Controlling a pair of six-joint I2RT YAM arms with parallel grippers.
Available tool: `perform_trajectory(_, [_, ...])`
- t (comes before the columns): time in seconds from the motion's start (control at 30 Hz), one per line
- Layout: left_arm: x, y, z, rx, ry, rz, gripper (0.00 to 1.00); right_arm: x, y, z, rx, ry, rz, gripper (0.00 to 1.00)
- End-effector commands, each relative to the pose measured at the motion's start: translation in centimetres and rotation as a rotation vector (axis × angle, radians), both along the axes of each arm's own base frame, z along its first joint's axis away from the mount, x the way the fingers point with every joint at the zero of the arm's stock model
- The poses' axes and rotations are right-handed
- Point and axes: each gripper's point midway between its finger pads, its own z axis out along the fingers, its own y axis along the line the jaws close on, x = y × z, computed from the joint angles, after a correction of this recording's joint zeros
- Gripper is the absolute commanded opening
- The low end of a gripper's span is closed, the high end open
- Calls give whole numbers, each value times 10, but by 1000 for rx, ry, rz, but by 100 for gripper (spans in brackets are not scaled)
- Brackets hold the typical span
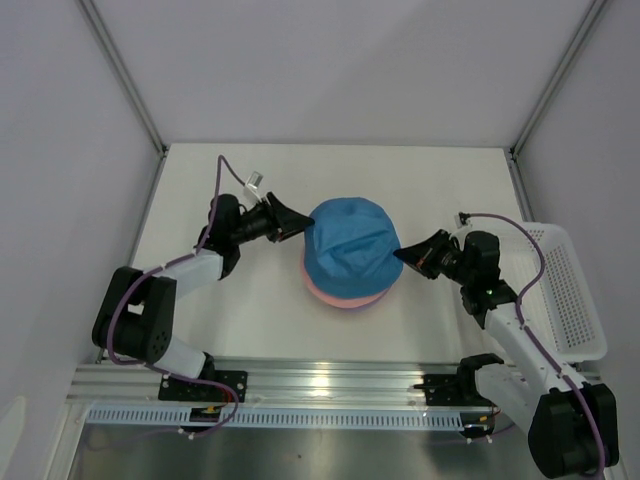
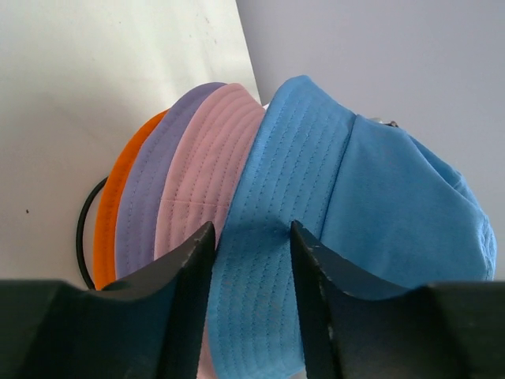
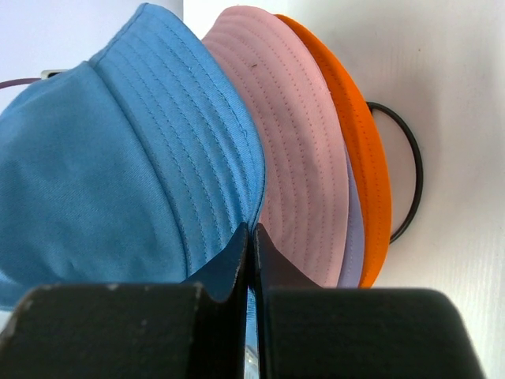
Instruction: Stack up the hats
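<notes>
All the hats sit in one pile at the table's middle. The blue hat [image 1: 348,245] is on top, with a pink rim [image 1: 335,298] showing beneath it. In the left wrist view the blue hat [image 2: 379,205], pink hat [image 2: 201,174], pale purple hat [image 2: 154,189] and orange hat [image 2: 110,213] are layered. My left gripper [image 1: 303,222] is open, its fingers [image 2: 189,268] either side of the blue brim. My right gripper [image 1: 402,255] is shut on the blue hat's brim [image 3: 237,158], next to the pink hat [image 3: 300,158] and orange hat [image 3: 363,158].
The black wire ring of the hat stand [image 2: 83,229] shows under the pile, and also in the right wrist view [image 3: 414,166]. A white slotted basket [image 1: 570,290] stands at the right table edge. Walls enclose the table on three sides.
</notes>
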Motion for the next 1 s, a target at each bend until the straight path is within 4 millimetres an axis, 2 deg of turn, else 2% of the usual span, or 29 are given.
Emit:
perform_trajectory(0.0, [-7, -2, 26, -44, -101, -35, 45, 6, -1, 1, -13, -9, -7, 0])
perform_trajectory(0.07, [-10, -3, 26, -44, -95, -44, 42, 6, -1, 1, -12, -11, -8, 0])
perform_trajectory(0.17, [-12, -6, 21, -36, -75, -50, 32, 7, -1, 1, -13, -12, -7, 0])
perform_trajectory(0.3, [-11, -5, 10, -17, -36, -33, 1, 7, -1, 1, -18, -12, -9, 0])
perform_trajectory(0.37, [-11, -3, 4, -5, -10, -12, 1, 7, -2, -1, -24, -6, -12, 0])
perform_trajectory(0.53, [-5, 13, -27, 126, 107, 104, 1, 8, -8, -16, -67, 33, -43, 0])
perform_trajectory(0.73, [-11, 29, -62, 249, 181, 166, 1, 4, -9, -53, -126, 96, -34, 0])
perform_trajectory(0.93, [-19, 26, -75, 317, 182, 161, 1, -1, -4, -76, -205, 103, -11, 0])
perform_trajectory(0.97, [-16, 27, -77, 349, 172, 177, 1, -2, -4, -79, -214, 114, -8, 0])
